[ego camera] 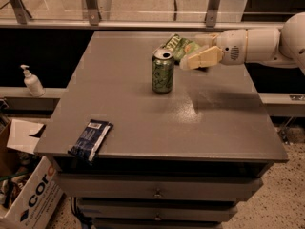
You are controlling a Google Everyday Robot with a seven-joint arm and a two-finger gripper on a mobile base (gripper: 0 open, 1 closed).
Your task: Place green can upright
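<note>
Camera view: one green can [163,72] upright, one gripper [190,53] just right, fingers [202,59] spread

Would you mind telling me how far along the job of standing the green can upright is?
Done: the green can stands upright on the table, silver top up. In hand: nothing; the gripper hangs just right of the can, jaws open and clear of it. Left: only backing the gripper away, it seems.

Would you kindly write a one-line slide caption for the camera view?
Green can stands upright on the grey table, the open claw hovering beside it without touching.
</note>
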